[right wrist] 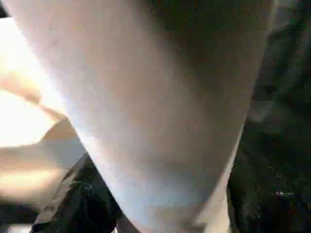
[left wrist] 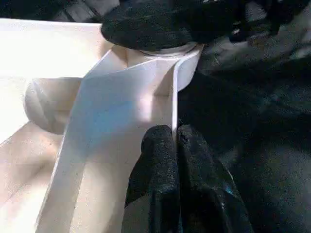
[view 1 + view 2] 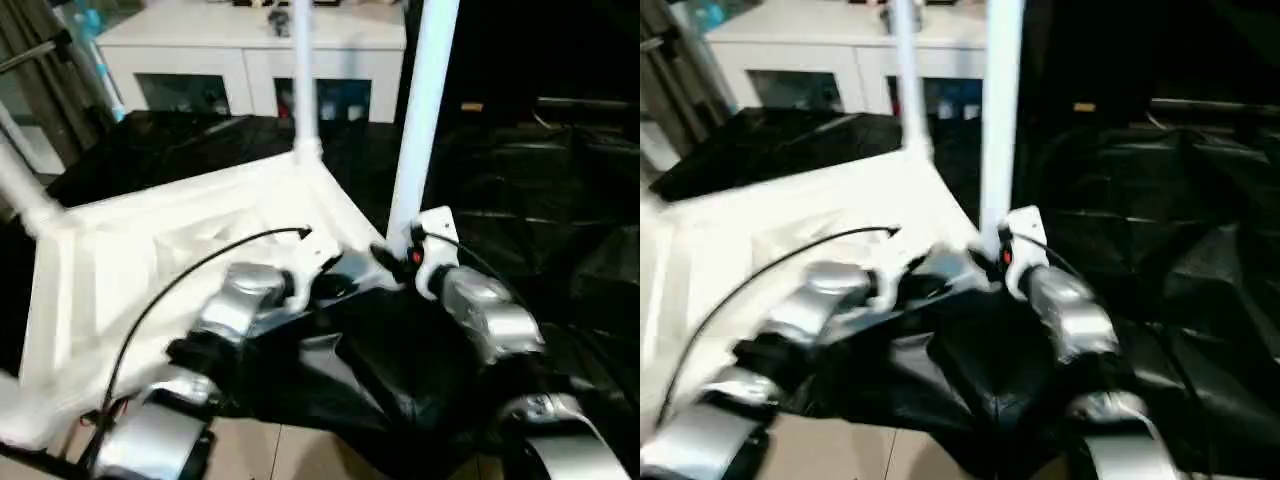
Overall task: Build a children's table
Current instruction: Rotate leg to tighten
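I see the counter under black sheeting, and on it the tabletop lying upside down, ribbed underside up, filling the left half of my head views. Behind it stands a white cabinet.

Three legs rise from the tabletop's corner sockets. One stands upright at the far corner. A second leans out at the left corner. The third stands at the near right corner, just in front of my right arm.

My right pincer sits at the base of that third leg. From the right wrist the leg is pressed close against the camera, and I cannot tell from these views whether the fingers grip it or merely stand around it.

My left pincer is closed tight, its fingers pinching the thin edge wall of the tabletop beside the near right corner socket. In that same view black fingers of the right pincer lie across the top of the socket.
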Motion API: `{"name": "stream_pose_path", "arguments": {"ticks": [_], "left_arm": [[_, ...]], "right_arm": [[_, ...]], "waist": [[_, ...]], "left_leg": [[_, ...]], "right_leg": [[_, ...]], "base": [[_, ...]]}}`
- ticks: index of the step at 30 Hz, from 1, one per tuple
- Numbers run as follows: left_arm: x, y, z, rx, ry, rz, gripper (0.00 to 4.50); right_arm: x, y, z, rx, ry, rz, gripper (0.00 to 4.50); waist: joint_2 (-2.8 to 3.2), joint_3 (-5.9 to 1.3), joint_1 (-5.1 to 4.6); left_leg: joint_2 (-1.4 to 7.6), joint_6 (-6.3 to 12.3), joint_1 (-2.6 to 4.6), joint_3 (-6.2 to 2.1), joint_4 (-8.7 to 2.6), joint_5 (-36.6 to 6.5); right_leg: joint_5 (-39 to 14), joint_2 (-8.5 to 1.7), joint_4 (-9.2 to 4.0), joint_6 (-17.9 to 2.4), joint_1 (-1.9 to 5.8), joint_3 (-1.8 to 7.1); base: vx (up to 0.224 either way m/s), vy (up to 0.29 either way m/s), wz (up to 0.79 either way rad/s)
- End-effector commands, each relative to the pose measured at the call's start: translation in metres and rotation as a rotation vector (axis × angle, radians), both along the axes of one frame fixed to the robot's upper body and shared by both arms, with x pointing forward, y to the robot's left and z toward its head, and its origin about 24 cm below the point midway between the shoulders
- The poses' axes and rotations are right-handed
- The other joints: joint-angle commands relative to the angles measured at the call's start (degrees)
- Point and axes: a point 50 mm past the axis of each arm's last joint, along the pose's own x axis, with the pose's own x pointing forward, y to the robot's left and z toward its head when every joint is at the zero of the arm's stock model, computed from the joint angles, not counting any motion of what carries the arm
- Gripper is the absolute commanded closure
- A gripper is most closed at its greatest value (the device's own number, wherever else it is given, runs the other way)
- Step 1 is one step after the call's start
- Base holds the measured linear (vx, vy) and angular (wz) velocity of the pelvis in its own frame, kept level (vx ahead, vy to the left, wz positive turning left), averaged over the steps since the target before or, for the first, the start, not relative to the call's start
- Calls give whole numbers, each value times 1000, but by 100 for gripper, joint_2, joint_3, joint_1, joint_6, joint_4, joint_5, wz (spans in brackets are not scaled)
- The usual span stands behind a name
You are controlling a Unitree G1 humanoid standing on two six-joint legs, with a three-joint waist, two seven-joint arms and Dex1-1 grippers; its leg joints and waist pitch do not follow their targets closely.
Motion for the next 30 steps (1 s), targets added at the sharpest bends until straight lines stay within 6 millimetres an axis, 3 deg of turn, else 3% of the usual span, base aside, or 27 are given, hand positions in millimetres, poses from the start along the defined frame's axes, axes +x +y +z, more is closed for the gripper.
{"name": "stream_pose_path", "arguments": {"ticks": [1,3,4,6,9,11,14,16,20,24,28,30], "left_arm": [[-2,-28,13,-71,-31,-49,450],[-3,-29,13,-72,-31,-57,450],[-5,-28,12,-68,-35,-79,450],[-5,-26,12,-66,-35,-88,450],[-5,-19,11,-57,-37,-108,450],[-7,-17,11,-57,-38,-132,450],[-11,-9,12,-84,-29,-217,450],[-13,-6,12,-84,-27,-248,450],[-16,0,12,-78,-13,-305,450],[-20,11,10,-34,18,-404,450],[-24,16,11,-21,40,-459,450],[-25,18,11,-20,46,-472,450]], "right_arm": [[-13,32,-26,-7,118,88,190],[-13,33,-25,-1,114,96,190],[-12,34,-21,51,114,114,135],[-12,34,-19,61,109,129,121],[-11,33,-13,35,74,229,93],[-13,33,-10,32,65,280,93],[-23,30,-5,28,60,496,93],[-27,27,-3,26,65,558,93],[-35,21,-2,20,86,682,93],[-50,12,-2,-8,127,846,93],[-58,10,-4,-12,160,919,93],[-62,10,-5,-9,172,948,93]], "waist": [[-104,-289,-13],[-90,-292,17],[-91,-298,23],[-113,-298,25],[-91,-307,32],[-87,-304,25],[-98,-312,59],[-93,-316,94],[-89,-320,143],[-93,-309,227],[-119,-294,233],[-95,-297,251]], "left_leg": [[514,219,60,-295,-419,-1455],[521,364,49,-285,-403,-1257],[528,436,45,-284,-403,-1153],[534,496,38,-283,-401,-1100],[549,530,40,-291,-402,-1065],[555,537,35,-292,-403,-1047],[557,656,1,-285,-383,-896],[574,739,13,-263,-368,-826],[580,757,11,-253,-356,-788],[602,643,45,-264,-384,-940],[601,547,47,-262,-398,-1043],[603,532,47,-266,-397,-1004]], "right_leg": [[-1438,-636,-455,-1304,132,345],[-1290,-639,-446,-1323,145,339],[-1179,-632,-429,-1338,157,333],[-1139,-629,-423,-1362,165,325],[-1074,-624,-402,-1380,176,311],[-1003,-623,-393,-1407,179,312],[-795,-623,-359,-1423,221,297],[-639,-613,-334,-1461,202,291],[-618,-608,-328,-1472,195,285],[-857,-604,-339,-1426,176,287],[-1008,-616,-349,-1423,167,300],[-1005,-622,-344,-1418,169,305]], "base": [[0,0,0],[0,0,0],[0,0,0],[0,0,0],[0,0,0],[0,0,0],[0,0,0],[0,0,0],[0,0,0],[0,0,0],[0,0,0],[0,0,0]]}}
